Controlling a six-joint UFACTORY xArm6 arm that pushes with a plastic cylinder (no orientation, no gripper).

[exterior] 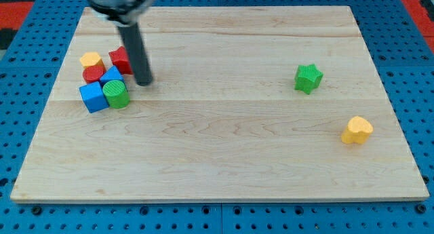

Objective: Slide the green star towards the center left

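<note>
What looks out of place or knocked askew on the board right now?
Nothing damaged or toppled. The one mismatch: my tip sits by the block cluster at the view's left, while the green star lies far off at the view's right, untouched.

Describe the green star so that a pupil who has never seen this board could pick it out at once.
Start at the wooden board and look to the view's right half, above the middle. The green star sits alone there, up and left of a yellow block. Unlike the green cylinder in the left cluster, it has points and touches nothing.
</note>
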